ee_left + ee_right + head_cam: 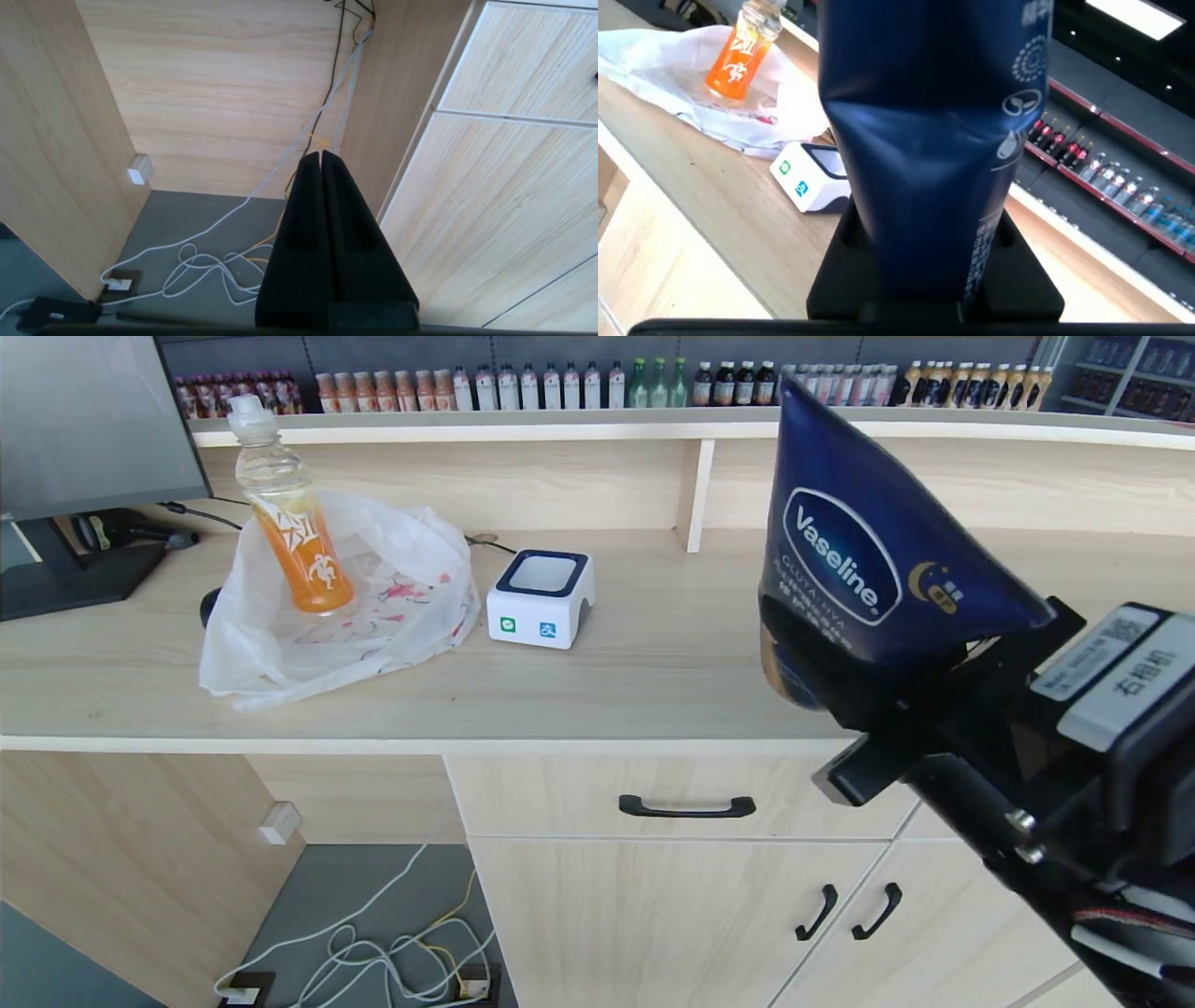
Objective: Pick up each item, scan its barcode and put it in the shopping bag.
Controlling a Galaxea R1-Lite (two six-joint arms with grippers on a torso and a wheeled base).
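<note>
One blue tube, white-oval label, clamped in right jaws; left jaws closed, empty.

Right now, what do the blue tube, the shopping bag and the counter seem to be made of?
Blue tube: soft plastic, glossy, likely; it dents and reflects light. Shopping bag: thin translucent plastic film, crumpled and slack. Counter: pale wood grain, matte, possibly laminate.

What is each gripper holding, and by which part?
The right gripper holds the dark blue tube near its lower, cap end; left gripper holds nothing, jaws closed.
</note>
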